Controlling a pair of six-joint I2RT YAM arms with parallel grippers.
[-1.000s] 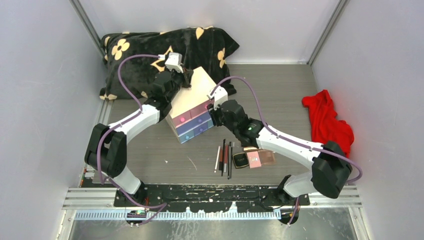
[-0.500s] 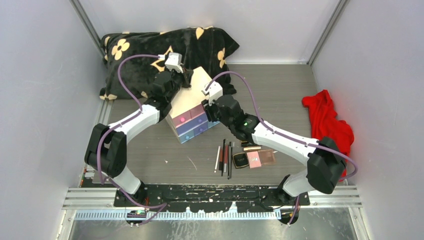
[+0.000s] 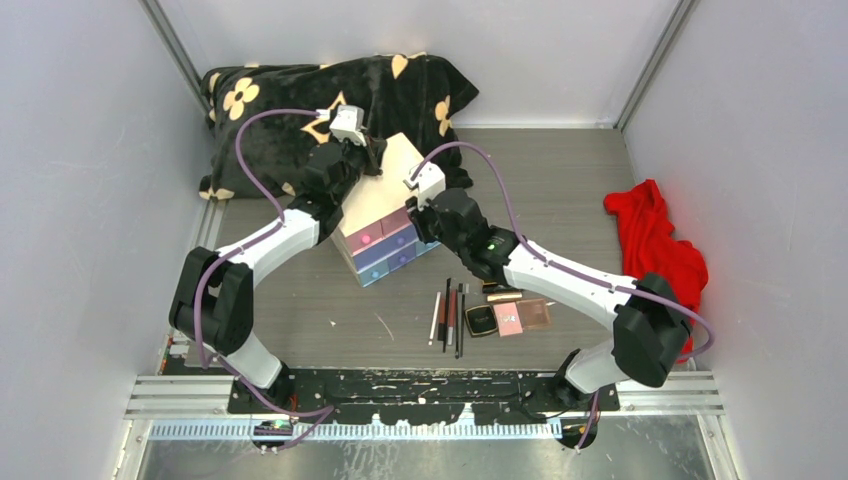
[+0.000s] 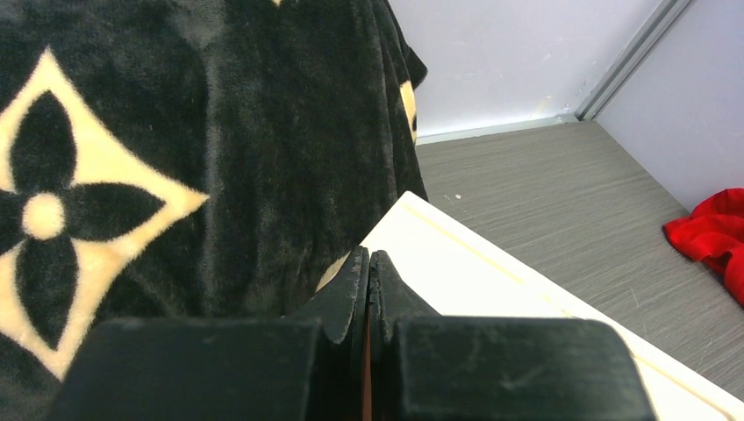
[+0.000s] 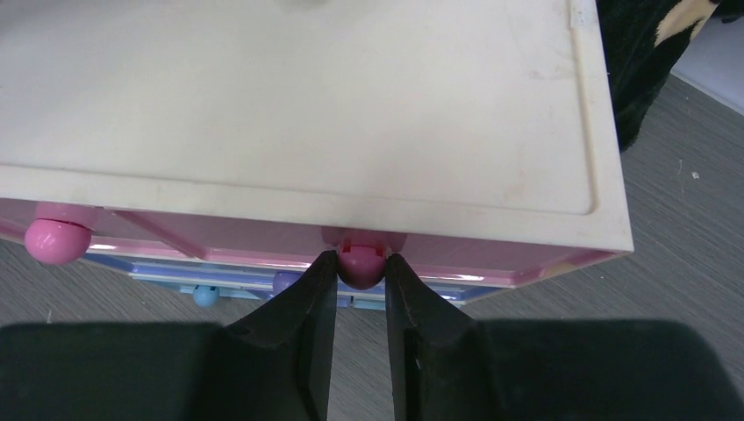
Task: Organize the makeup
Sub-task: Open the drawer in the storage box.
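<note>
– Right claw [image 5: 358,260] first: what is it doing?
– My right claw is pinching the pink knob [image 5: 362,268] on the top pink drawer [image 5: 491,257] of the box [image 5: 307,105]. One finger is on each side of the knob, and both touch it.
– And the other one?
– My left claw [image 4: 368,263] is squeezed shut with nothing in it. Its tips sit at the back edge of the box top, right by the black blanket [image 4: 175,132] with the yellow flowers.
– What else is on the box?
– The other pink knob [image 5: 55,241] is on the drawer beside mine. The blue drawers [image 3: 390,258] are under the pink ones.
– Where is the makeup?
– The makeup [image 3: 451,318] lies on the table [image 3: 560,180], closer to me than the box and apart from it, beside my right arm. The thin pencils [image 3: 445,310] lie side by side. Just right of them are the flat cases: a black and gold case [image 3: 481,320], a pink case [image 3: 508,318] and a brownish case [image 3: 535,314]. A small gold tube [image 3: 500,296] lies just behind the cases.
– Anything more?
– A red cloth [image 3: 655,240] is bunched up by the right wall, well away from the makeup.
</note>
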